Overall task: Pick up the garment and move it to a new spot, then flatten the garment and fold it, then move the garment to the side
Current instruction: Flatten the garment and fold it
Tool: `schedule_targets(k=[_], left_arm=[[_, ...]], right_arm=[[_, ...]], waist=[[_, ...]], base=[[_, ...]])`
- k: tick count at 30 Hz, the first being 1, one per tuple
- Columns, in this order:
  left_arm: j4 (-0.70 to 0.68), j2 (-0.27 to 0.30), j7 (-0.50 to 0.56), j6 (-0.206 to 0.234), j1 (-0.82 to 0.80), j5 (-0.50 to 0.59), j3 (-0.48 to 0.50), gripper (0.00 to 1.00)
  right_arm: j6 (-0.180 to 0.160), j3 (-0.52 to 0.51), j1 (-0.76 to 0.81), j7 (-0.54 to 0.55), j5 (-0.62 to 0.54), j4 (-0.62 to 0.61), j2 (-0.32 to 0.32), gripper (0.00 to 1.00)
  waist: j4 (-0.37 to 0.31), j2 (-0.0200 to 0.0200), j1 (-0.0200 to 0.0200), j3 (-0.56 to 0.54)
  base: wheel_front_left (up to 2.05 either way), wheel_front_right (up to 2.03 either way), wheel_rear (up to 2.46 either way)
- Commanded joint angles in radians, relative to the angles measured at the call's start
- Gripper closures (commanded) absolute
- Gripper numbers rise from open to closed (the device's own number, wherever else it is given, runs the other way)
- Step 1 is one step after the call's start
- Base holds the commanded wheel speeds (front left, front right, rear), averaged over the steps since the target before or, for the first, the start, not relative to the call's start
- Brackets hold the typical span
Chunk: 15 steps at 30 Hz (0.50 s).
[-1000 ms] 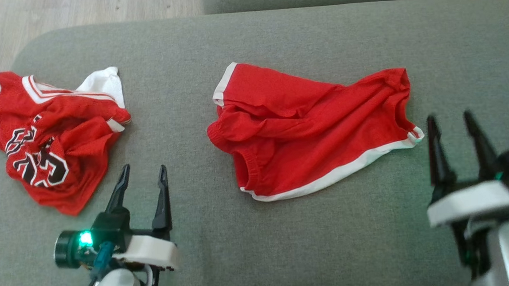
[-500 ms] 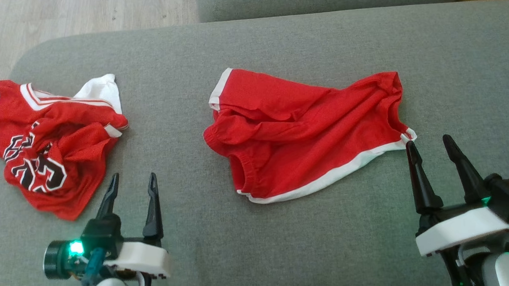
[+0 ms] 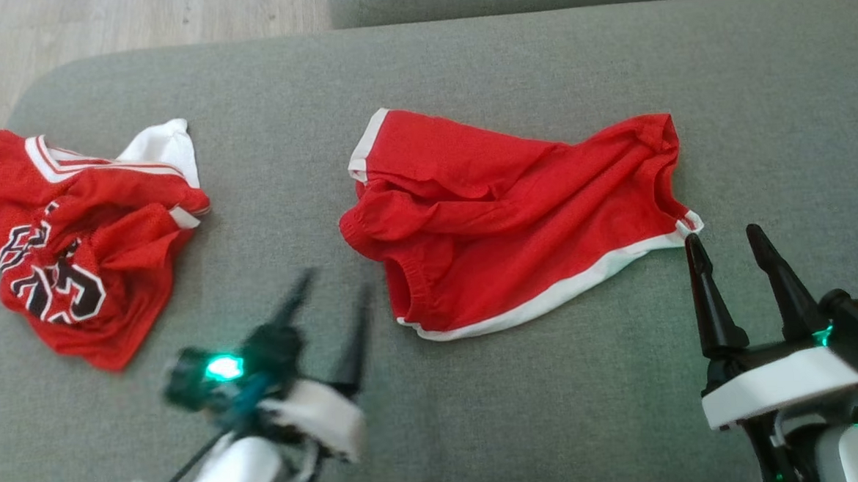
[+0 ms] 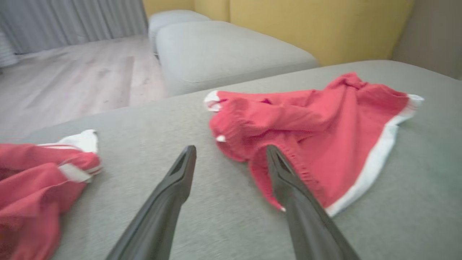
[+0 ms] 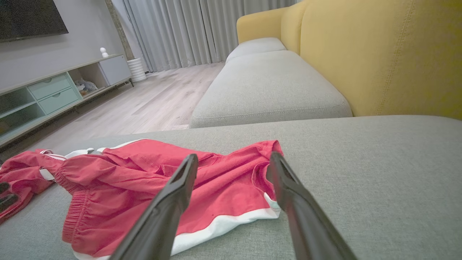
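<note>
The garment (image 3: 516, 214) is a crumpled pair of red shorts with white trim, lying in the middle of the grey sofa cushion (image 3: 464, 63). My left gripper (image 3: 332, 286) is motion-blurred and open, just left of the shorts' elastic waistband. In the left wrist view the open left gripper (image 4: 230, 148) points at the near waistband of the shorts (image 4: 325, 137), its right finger overlapping the cloth's edge. My right gripper (image 3: 722, 236) is open and empty, its tips just below the shorts' white-trimmed right corner. The right wrist view shows the right gripper (image 5: 232, 156) open before the shorts (image 5: 162, 180).
A crumpled red and white jersey (image 3: 69, 238) with black lettering lies at the cushion's left end, near its rounded edge. Wooden floor (image 3: 131, 21) lies beyond. A second grey seat (image 5: 267, 86) and a yellow backrest (image 5: 379, 54) stand behind.
My left gripper has swung right and forward, from beside the jersey toward the shorts' waistband. The right gripper moved back and left a second ago and has held still since.
</note>
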Motion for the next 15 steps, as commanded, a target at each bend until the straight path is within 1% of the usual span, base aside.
schedule_targets(k=[1,4,7,10,15], left_arm=[[-0.026,-0.006,0.032,-0.027,-0.066,0.005,0.005,0.0],[0.011,-0.032,0.119,-0.09,-0.097,-0.012,-0.056,0.0],[0.053,-0.048,0.174,-0.14,-0.122,-0.02,-0.101,0.0],[0.1,-0.058,0.204,-0.17,-0.143,-0.022,-0.127,0.0],[0.163,-0.072,0.209,-0.19,-0.18,-0.017,-0.14,0.0]], right_arm=[[-0.001,0.024,-0.019,0.002,0.008,-0.039,-0.004,0.0],[-0.001,0.029,-0.024,0.005,0.013,-0.033,-0.004,0.0],[-0.001,0.033,-0.027,0.009,0.021,-0.024,-0.004,0.0],[-0.001,0.033,-0.028,0.011,0.025,-0.017,-0.004,0.0],[-0.001,0.03,-0.029,0.018,0.029,-0.004,-0.004,0.0]], waist=[[-0.003,0.0,0.0,0.009],[-0.009,0.0,0.0,0.019],[-0.016,0.0,0.0,0.028],[-0.023,0.0,0.0,0.035],[-0.031,0.0,0.0,0.049]], base=[[0.0,0.0,0.0],[0.0,0.0,0.0],[0.0,0.0,0.0],[0.0,0.0,0.0],[0.0,0.0,0.0]])
